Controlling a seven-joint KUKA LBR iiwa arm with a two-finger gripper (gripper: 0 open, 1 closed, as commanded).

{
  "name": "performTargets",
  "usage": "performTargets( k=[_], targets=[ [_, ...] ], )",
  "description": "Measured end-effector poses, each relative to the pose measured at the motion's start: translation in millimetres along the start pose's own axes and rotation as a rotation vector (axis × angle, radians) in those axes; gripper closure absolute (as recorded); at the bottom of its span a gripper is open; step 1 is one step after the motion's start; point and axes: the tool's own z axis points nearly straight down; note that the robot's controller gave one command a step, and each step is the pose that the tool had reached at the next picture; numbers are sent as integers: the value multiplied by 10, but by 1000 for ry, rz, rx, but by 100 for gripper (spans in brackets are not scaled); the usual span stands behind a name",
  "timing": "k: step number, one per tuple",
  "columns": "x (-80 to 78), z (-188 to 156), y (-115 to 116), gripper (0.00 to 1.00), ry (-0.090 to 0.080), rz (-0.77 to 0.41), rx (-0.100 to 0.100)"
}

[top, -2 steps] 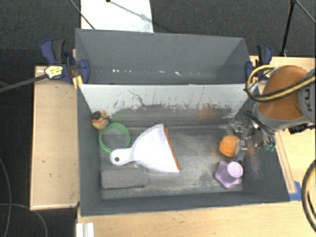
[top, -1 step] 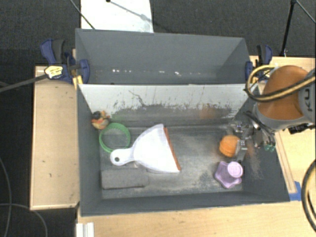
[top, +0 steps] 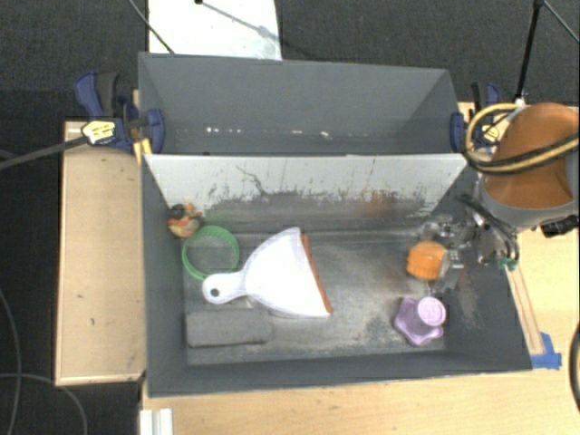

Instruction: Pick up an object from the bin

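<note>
1. the hand [top: 450, 254] is seen low at the right of the bin [top: 299, 107], touching or just beside an orange ball [top: 425, 261]. whether it is wide, narrow or closed on the ball cannot be told.
2. the ball is round, so it could be squeezed out sideways if caught off centre. it would then likely roll toward the purple piece [top: 420, 320], which lies near it, closer to the bin's front.
3. the bin's right side is close behind the hand, and it could be scraped if the hand is shifted outward.
4. the purple piece is near enough to be knocked, or caught along with the ball, if the hand is moved toward the front.
5. if a lift is begun before the ball is gripped firmly, the ball would likely be left on the bin floor.
6. the scoop [top: 281, 279], ring [top: 210, 252] and block [top: 227, 327] lie well apart to the left and are unlikely to be disturbed.
</note>
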Motion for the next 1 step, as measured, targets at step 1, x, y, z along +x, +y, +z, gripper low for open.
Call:
performTargets(
  k=[1],
  targets=[
    [-58,-764,75,100,-3,-4,1]
  ],
)
